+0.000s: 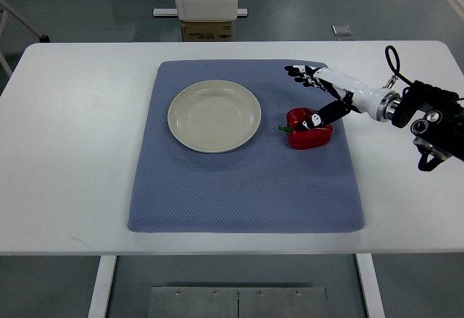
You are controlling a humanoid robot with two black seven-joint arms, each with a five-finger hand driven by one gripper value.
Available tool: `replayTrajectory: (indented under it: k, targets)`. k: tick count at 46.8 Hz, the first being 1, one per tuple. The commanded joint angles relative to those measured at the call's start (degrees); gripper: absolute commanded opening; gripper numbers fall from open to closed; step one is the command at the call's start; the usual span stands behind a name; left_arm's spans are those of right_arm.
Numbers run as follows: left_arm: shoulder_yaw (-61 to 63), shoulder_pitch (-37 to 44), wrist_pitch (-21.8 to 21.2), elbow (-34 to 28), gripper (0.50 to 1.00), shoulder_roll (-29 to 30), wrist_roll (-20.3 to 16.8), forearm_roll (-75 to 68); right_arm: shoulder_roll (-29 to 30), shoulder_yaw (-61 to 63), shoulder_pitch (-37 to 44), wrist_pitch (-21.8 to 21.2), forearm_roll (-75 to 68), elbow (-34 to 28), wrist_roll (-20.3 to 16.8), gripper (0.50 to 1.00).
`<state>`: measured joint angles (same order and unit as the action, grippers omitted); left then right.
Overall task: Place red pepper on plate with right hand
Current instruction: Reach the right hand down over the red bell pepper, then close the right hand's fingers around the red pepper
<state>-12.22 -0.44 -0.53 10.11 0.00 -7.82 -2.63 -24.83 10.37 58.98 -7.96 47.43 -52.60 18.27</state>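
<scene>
- Red pepper [310,132] lies on the blue-grey mat [239,187], just right of the cream plate [214,115] and apart from it.
- Right robot hand [313,90] reaches in from the right; its thumb rests on top of the pepper, while the other fingers [299,73] stretch out spread above it, gripping nothing.
- White surface [72,151] carries the mat.

A white table [65,151] carries a blue mat [239,195] at its centre, reaching toward the near edge.
</scene>
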Motion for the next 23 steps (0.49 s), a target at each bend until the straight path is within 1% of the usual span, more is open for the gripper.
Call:
replayTrajectory:
  k: [1,7,23]
  targets:
    - [0.0,0.0,0.0,0.0,1.000,0.0,0.0,0.0,0.0,-0.8,0.3,0.0,0.2,0.0,0.0,0.998]
    - [0.0,0.0,0.0,0.0,1.000,0.0,0.0,0.0,0.0,-3.8,1.8,0.0,0.8,0.1,0.4,0.998]
    - [0.0,0.0,0.0,0.0,1.000,0.0,0.0,0.0,0.1,-6.9,2.0,0.7,2.6,0.6,0.5,0.995]
